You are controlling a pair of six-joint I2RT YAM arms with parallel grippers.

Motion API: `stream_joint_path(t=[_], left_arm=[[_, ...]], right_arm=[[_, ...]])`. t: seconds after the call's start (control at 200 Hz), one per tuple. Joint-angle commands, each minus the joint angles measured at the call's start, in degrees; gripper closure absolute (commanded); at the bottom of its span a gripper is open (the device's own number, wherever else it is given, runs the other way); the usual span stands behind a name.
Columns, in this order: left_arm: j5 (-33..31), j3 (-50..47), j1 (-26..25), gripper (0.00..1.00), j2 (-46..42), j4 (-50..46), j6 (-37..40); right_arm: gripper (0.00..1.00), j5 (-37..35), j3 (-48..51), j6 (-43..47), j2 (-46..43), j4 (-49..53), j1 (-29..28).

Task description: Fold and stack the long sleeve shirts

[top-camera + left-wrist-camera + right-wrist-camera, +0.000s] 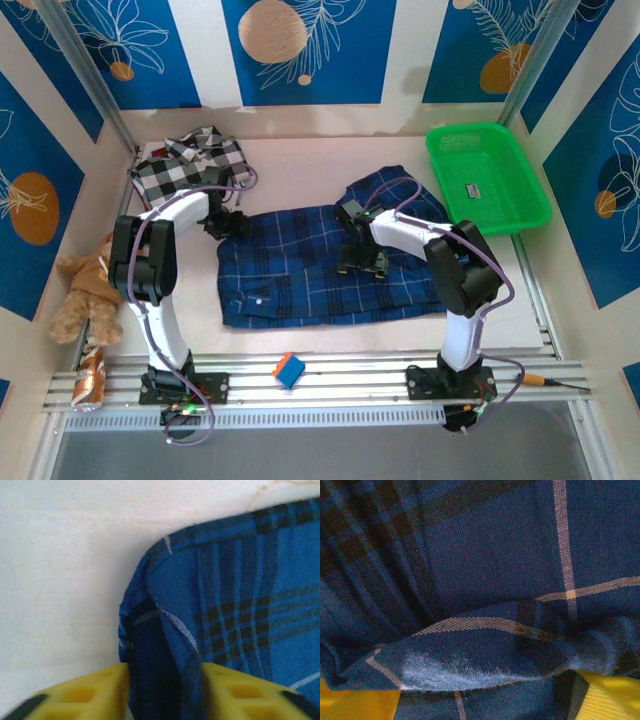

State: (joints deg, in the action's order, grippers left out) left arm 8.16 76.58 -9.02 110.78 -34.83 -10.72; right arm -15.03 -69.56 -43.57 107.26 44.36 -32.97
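- The dark blue plaid shirt point(300, 270) is spread flat at the middle of the bench point(300, 165).
- Its left edge is straddled by the left claw point(165, 680), with cloth filling the gap; whether it is pinched cannot be told.
- A raised fold is flanked by the wide-open right claw point(487, 700).
- The black-and-white checked shirt point(185, 170) is heaped at the far left corner.
- A green basket point(470, 129) is set far right.

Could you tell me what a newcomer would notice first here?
The dark blue plaid shirt spread out in the middle stands out first, the left gripper straddling its far-left corner and the right gripper open over a raised fold. Then come the green basket at the far right and the teddy bear at the left edge.
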Motion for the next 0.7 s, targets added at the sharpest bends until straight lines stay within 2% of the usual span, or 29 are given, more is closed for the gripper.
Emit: stream_joint_path(t=[0.0,0.08,0.175,0.46,0.495,0.53,0.61,0.695], left_arm=[[0.04,1.2,0.38,0.74,0.13,-1.05,0.9],[-1.92,2.55,2.73,0.84,-0.32,-1.58,-0.05],[-3.36,4.0,5.17,0.88,-2.31,-0.36,-0.65],[-5.18,9.88,8.99,0.88,-1.91,1.51,-0.7],[-4.04,10.28,9.02,0.83,-1.48,2.22,-0.66],[-3.71,10.97,9.02,0.73,-0.85,2.07,-0.78],[-6.74,12.06,9.06,0.7,-0.87,-0.29,-2.68],[-5.36,7.97,8.45,0.43,-6.31,0.06,-6.11]], right_arm=[[0.19,-1.01,2.27,-0.24,2.33,1.09,0.67],[0.19,-1.18,2.48,-0.15,2.33,1.2,0.63],[0.2,-2.23,2.67,-0.78,2.78,2.1,0.76],[0.25,-1.99,4.84,-2.66,3.91,1.26,1.3],[0.25,-1.92,4.93,-2.74,4.09,1.08,1.23],[0.25,-2.01,4.87,-2.83,4.33,1.15,1.24],[0.25,-2.25,4.61,-2.92,4.28,1.23,1.24],[0.25,-3.22,5.15,-3.22,2.23,0.7,0.82]])
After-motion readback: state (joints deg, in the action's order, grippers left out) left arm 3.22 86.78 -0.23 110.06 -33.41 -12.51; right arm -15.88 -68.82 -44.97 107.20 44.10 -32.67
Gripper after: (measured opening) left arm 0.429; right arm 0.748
